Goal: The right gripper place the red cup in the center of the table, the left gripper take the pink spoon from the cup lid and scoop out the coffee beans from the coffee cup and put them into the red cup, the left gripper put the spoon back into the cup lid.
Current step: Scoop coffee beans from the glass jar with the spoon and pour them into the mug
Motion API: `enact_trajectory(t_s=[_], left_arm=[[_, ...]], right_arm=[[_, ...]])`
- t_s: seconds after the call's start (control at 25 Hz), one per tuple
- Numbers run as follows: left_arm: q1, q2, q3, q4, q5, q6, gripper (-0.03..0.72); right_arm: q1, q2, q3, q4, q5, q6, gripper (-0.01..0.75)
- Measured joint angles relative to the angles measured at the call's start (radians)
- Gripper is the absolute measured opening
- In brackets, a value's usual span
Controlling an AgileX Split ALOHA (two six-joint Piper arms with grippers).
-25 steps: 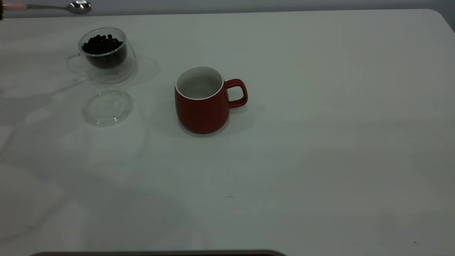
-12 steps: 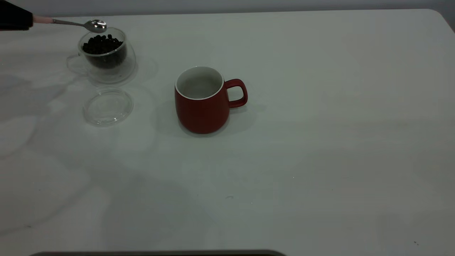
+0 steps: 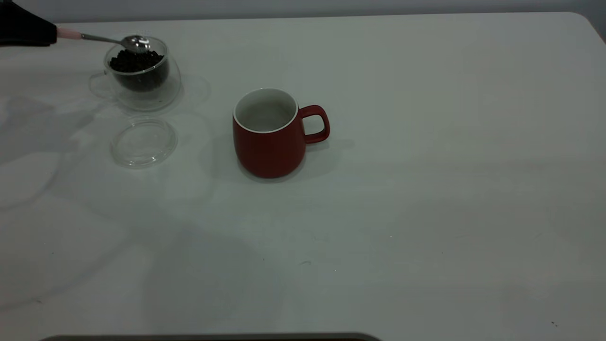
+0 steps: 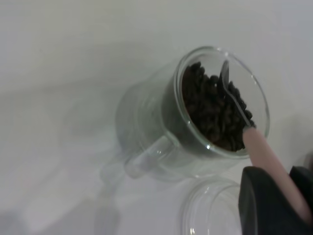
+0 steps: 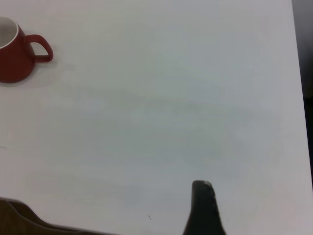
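The white counter (image 3: 426,189) fills the frame. A dark red cup (image 3: 269,135), white inside, stands left of centre. At upper left, the clear glass coffee cup (image 3: 142,76) holds dark coffee beans (image 3: 137,61), the cup lid (image 3: 143,142) just below it. The left gripper's (image 3: 23,31) fingers (image 4: 266,205) grasp the pink spoon (image 3: 102,40) by its handle, bowl just above the beans. The right gripper is empty; whether it is open or closed cannot be told.

— Any writing you can read from where you stand?

— None. The red cup (image 3: 270,137) is plain all round, no mark or brand on it.

— The glass cup (image 3: 142,76), or the lid (image 3: 143,142)?

— Clear glass, both of them, no print. The pink spoon (image 3: 102,39) has nothing on its handle that I can make out, and the table (image 3: 426,189) carries no label, number or sign.
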Motion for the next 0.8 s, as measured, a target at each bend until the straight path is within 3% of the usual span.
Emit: enact_trajectory(t_s=[0.4,0.8], left_arm=[[0.000,0.055,0.000,-0.003,0.009,-0.016,0.125],[0.000,0.060,0.000,-0.001,0.026,-0.182,0.125]], right_arm=[[0.000,0.000,0.000,0.000,0.000,0.001,0.591],[0.000,0.000,0.000,0.000,0.000,0.001,0.591]])
